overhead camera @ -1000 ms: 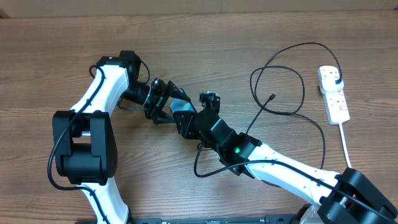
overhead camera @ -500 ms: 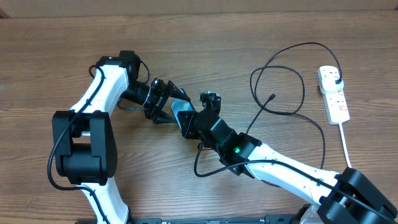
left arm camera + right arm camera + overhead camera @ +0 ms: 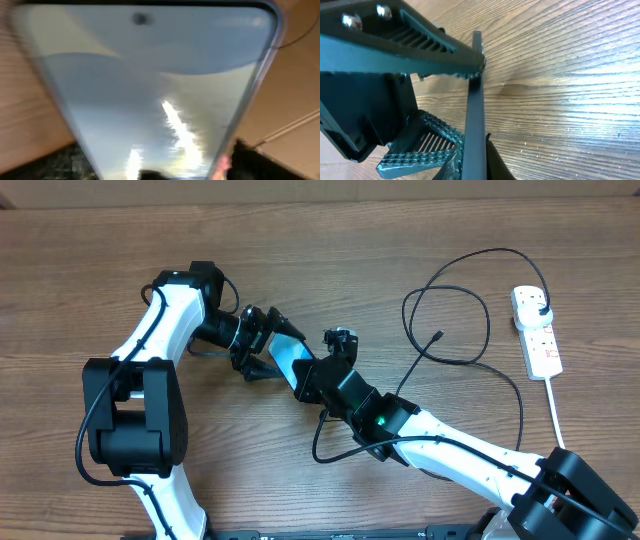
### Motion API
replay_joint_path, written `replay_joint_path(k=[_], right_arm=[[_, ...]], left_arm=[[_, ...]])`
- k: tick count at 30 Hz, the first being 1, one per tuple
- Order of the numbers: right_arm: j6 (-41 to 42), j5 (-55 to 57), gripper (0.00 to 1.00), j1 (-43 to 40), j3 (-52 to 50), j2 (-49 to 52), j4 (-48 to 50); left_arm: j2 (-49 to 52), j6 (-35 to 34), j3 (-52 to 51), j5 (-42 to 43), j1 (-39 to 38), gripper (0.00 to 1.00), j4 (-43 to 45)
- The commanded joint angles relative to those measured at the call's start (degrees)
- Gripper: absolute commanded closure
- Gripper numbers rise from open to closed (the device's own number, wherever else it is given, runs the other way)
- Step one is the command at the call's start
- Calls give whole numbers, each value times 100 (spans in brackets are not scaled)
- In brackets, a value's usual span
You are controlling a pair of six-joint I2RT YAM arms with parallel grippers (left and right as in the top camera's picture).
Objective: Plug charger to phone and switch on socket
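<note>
Right gripper (image 3: 304,380) is clamped shut on the phone (image 3: 287,356), held edge-on at frame centre. Left gripper (image 3: 272,348) jaws stand wide around its other end, no grip. We judge this as phone positioning, with nothing plugged into it yet. The charger's connector tip (image 3: 439,335) lies loose right of centre, the socket (image 3: 535,330) far right. Next move needs the phone held steady and the tip fetched and aligned to the port.

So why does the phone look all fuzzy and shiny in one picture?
Left wrist view: the phone sits very close, so it blurs, with a white glare streak; overhead view: sharp; right wrist view: light shines on the table.
</note>
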Motion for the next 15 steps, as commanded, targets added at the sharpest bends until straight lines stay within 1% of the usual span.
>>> replay_joint_path(k=[1,4,6,10,15], right_arm=[[-37,-105,96,-20,103,-28,28],[-33,-170,96,-184,103,-79,-92],[-35,-245,96,-339,103,-175,-208],[-4,-560,96,-857,103,-595,-708],[708,-1078,96,-1722,103,-1290,-1703]], left_arm=[[39,385,140,168,-13,0,31],[37,850,190,192,46,0,-13],[37,1281,321,190,107,0,-260],[24,2470,855,164,234,0,-1191],[-177,4013,1598,164,328,1,-2465]])
